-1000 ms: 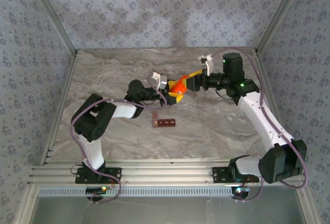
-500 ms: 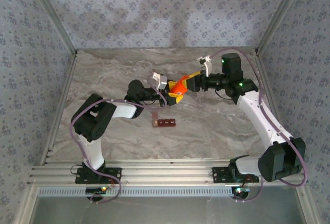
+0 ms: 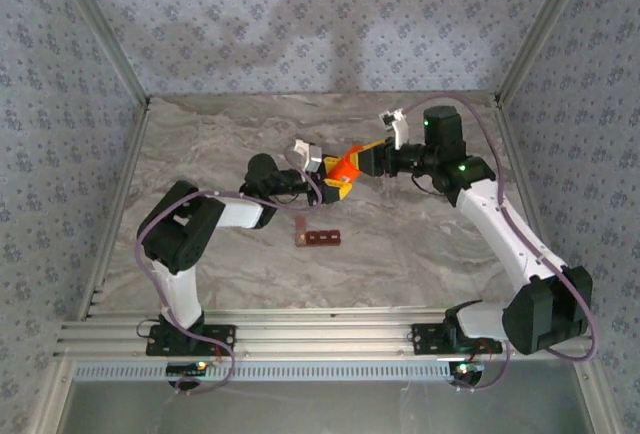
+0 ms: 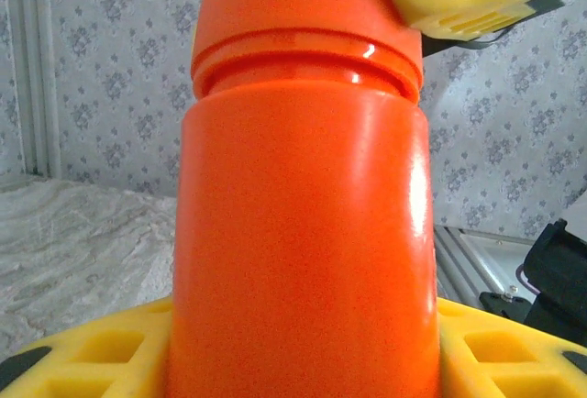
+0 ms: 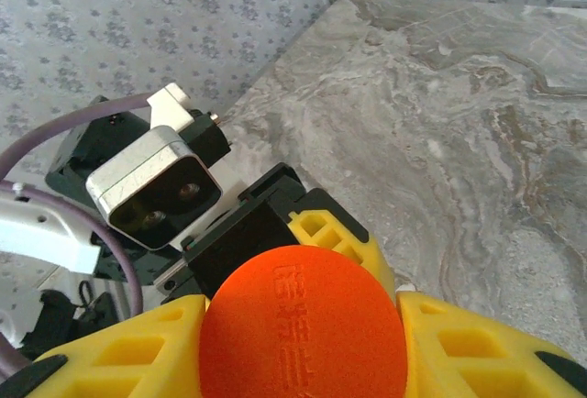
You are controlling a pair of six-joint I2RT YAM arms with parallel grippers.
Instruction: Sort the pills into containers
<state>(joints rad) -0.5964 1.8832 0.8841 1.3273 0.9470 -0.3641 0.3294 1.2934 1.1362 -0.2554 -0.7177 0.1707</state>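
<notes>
An orange pill bottle (image 3: 343,168) hangs tilted above the middle of the table, between both arms. My left gripper (image 3: 334,184) is shut on its body (image 4: 303,233), yellow fingers (image 4: 83,352) against both sides. My right gripper (image 3: 364,159) comes from the right and is shut on the bottle's orange cap (image 5: 303,325), a yellow finger (image 5: 477,343) pressed on each side of it. The containers (image 3: 318,238), a small dark red-brown strip of joined cells, lie flat on the marble below the bottle. The pills are hidden.
The marble table (image 3: 420,254) is walled in by patterned panels at the back and sides. A metal rail (image 3: 320,339) runs along the near edge with both arm bases on it. The right wrist camera sits close behind the cap.
My right gripper has closed its fingers onto the cap and moved slightly left. The left arm and the bottle have stayed put.
</notes>
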